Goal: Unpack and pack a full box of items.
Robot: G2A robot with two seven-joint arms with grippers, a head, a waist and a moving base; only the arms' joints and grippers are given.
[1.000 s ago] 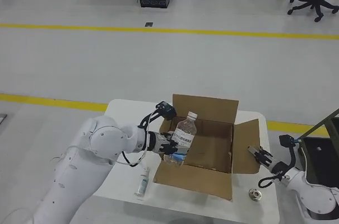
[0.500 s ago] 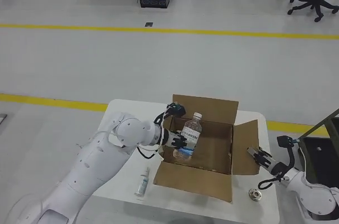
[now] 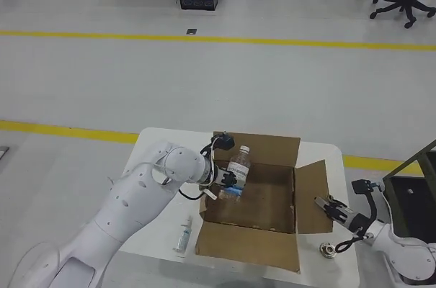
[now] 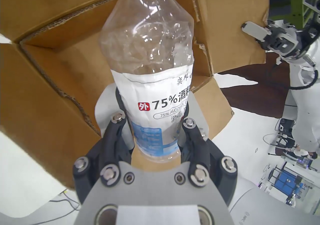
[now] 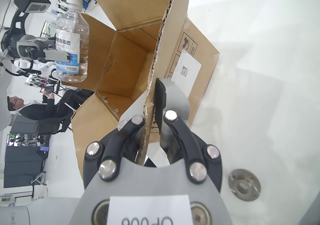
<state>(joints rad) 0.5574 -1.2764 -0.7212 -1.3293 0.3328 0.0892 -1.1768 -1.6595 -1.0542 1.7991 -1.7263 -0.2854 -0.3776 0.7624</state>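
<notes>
Left claw (image 4: 153,115) is closed around the lower, labelled part of a clear plastic bottle (image 4: 150,43), one finger on each side of the label, and carries it upright with its white cap on top. From above, the bottle (image 3: 237,169) hangs over the open cardboard box (image 3: 250,245), just inside the wall nearest the left arm and clear of the floor of the box. What shows of the box's inside looks bare. Right claw (image 5: 150,100) is pinched on the edge of the right flap (image 5: 170,23), one finger on each face of the cardboard, and holds that flap up and away from the opening. Outside the box, a small spray bottle (image 3: 184,235) lies on the white worktop (image 3: 326,155) near the front left corner, and a round metal flange (image 5: 244,184) lies beside the right claw. With the box seemingly bare and things lying outside it, the bottle looks to be either the last thing coming out or the first going back in; these views alone cannot settle which. Going in, the next move calls for a straight descent clear of the near wall before release.
</notes>
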